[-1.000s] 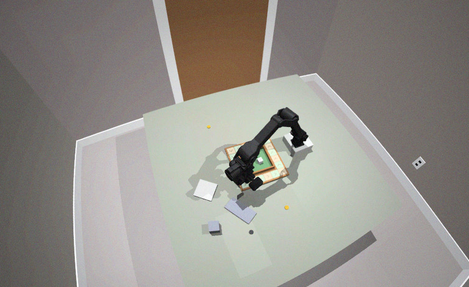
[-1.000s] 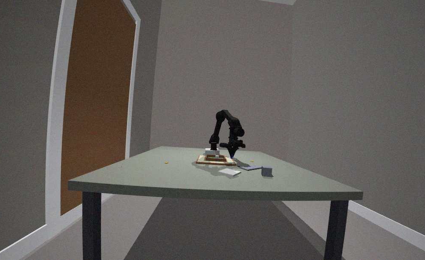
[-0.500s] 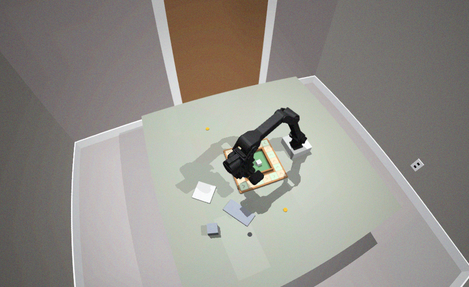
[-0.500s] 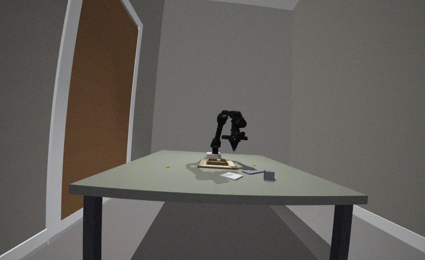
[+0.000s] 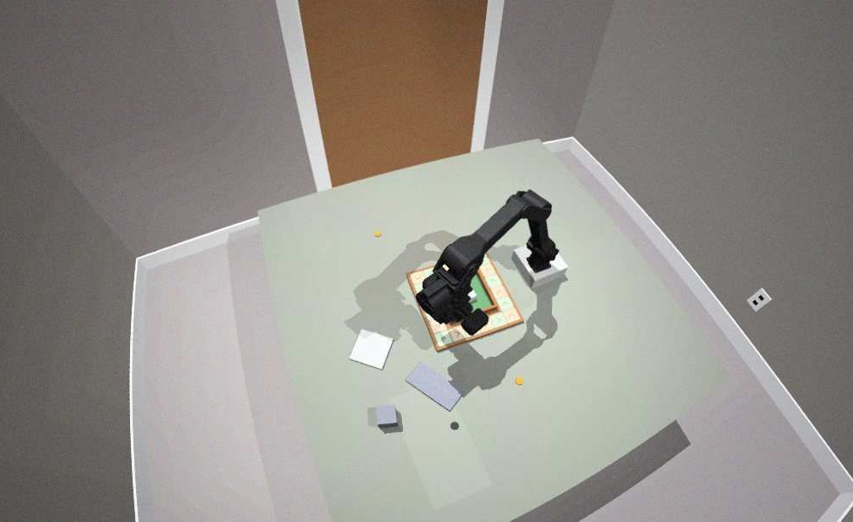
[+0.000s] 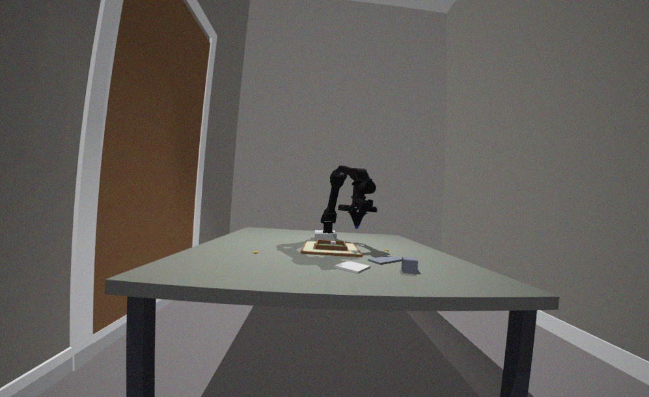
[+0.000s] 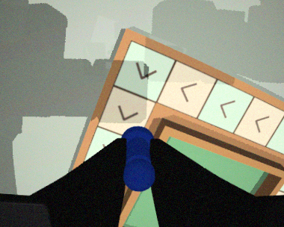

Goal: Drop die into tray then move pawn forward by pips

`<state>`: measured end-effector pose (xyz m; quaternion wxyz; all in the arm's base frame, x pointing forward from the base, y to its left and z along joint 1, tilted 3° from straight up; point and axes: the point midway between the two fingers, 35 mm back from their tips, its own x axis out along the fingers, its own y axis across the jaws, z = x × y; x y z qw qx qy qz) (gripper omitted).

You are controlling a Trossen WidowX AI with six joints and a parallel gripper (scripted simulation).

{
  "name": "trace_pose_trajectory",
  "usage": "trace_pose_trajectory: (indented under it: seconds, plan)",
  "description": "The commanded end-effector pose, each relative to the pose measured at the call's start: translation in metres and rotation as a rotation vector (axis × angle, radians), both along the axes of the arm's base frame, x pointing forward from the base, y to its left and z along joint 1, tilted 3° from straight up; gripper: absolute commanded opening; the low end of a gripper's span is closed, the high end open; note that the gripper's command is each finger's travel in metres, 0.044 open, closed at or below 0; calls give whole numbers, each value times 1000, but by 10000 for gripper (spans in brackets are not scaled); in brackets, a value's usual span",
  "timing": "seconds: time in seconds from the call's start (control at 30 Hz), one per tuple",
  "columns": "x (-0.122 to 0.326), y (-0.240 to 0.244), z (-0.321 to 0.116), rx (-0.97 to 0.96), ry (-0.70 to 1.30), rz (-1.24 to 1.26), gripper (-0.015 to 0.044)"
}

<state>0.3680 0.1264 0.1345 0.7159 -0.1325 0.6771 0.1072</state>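
My gripper (image 6: 357, 224) (image 7: 137, 148) is shut on the blue pawn (image 6: 357, 227) (image 7: 139, 173) and holds it in the air above the board (image 5: 499, 319) (image 6: 331, 253) (image 7: 193, 63). In the wrist view, the pawn appears over the squares beside a corner of the tray (image 6: 331, 248) (image 7: 223, 151). In the top view the arm hides the pawn and fingertips. The white die (image 5: 472, 295) (image 6: 332, 243) lies in the green-floored tray; its top pips are too small to read. The die is hidden in the wrist view. Arrows mark the squares.
A white flat square (image 5: 371, 349) (image 6: 352, 267), a lavender slab (image 5: 434, 386) (image 6: 385, 260) and a lavender cube (image 5: 386, 415) (image 6: 409, 265) lie off the board. Two yellow discs (image 5: 377, 234) (image 5: 519, 381) and a dark disc (image 5: 454, 425) are also on the table.
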Motion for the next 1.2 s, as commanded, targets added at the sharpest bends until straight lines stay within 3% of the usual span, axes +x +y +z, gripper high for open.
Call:
trace_pose_trajectory:
  seconds: [0.0, 1.17]
  plan:
    - [-11, 2, -7, 0, 5, -1, 0]
    - [-108, -1, -70, 0, 14, -1, 0]
